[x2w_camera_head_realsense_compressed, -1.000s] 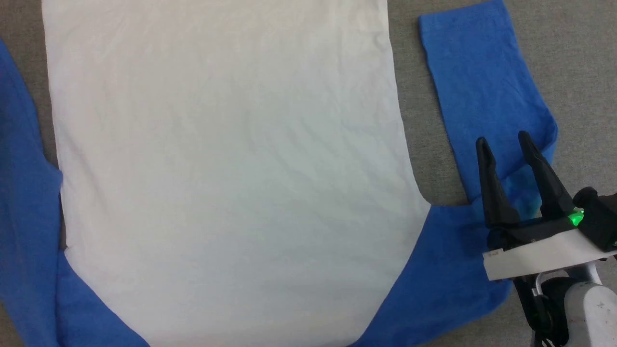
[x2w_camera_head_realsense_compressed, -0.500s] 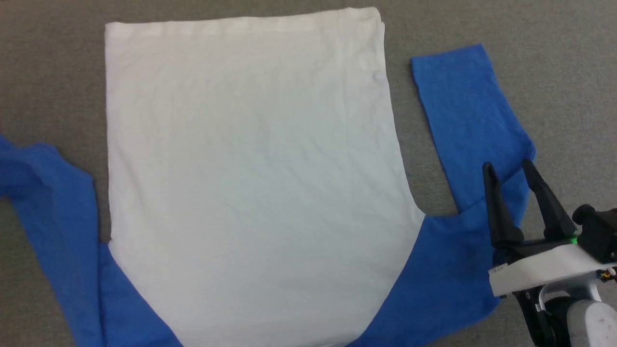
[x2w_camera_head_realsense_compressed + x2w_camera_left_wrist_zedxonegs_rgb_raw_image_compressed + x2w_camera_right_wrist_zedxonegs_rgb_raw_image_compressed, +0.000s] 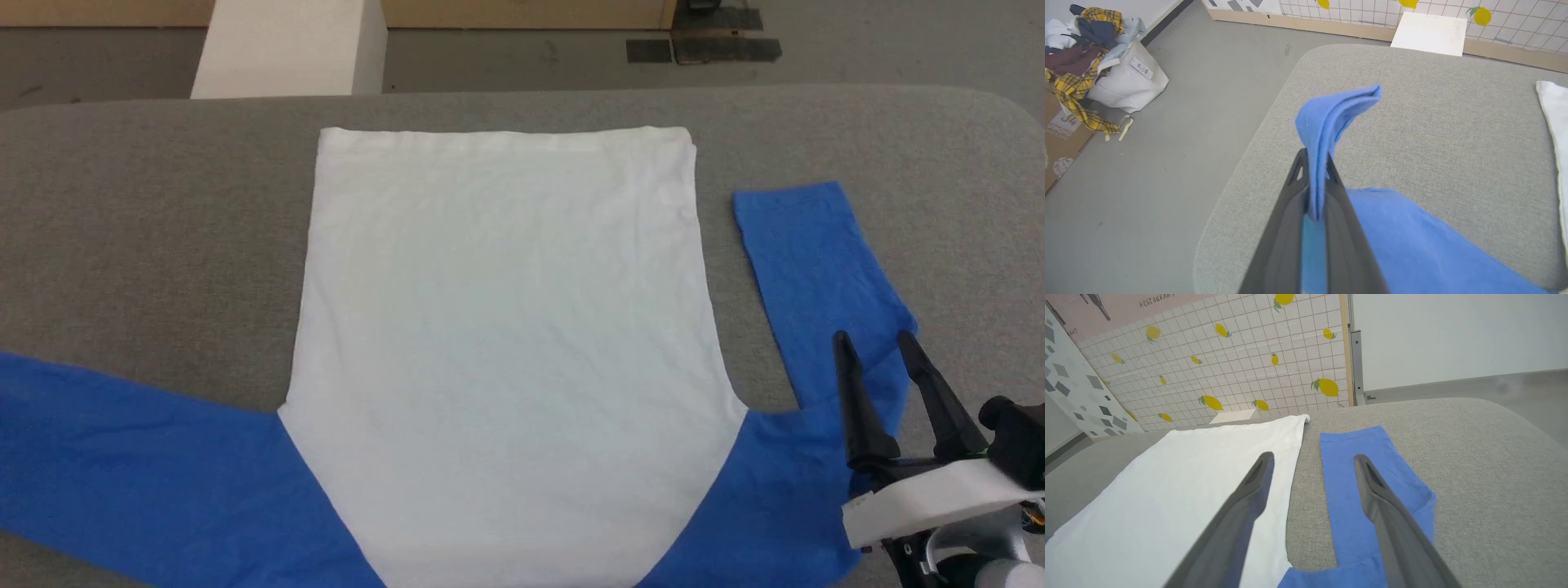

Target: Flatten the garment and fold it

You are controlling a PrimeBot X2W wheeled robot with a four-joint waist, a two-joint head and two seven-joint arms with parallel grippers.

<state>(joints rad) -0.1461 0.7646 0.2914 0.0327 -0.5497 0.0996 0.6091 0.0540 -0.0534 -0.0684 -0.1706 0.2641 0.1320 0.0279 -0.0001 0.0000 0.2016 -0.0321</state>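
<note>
free: table (image 3: pixel 163 204) bare beside garment (image 3: pixel 506 343); gap: strip (image 3: pixel 727 278) between body (image 3: pixel 506 229) and right sleeve (image 3: pixel 816 261)

One garment (image 3: pixel 506 327) on one grey surface (image 3: pixel 163 204). It has two blue sleeves: a lower-left sleeve (image 3: pixel 122 441) and a right-side sleeve (image 3: pixel 816 261). Two pincers: the right pincer (image 3: pixel 873 336) at the head view's lower right, the left pincer (image 3: pixel 1314 157) at the left wrist view's bottom centre. Each has two dark fingers (image 3: pixel 1237 514). Upper left of the left wrist view: one white bag (image 3: pixel 1126 77) and one cardboard box (image 3: pixel 1061 139).
</note>
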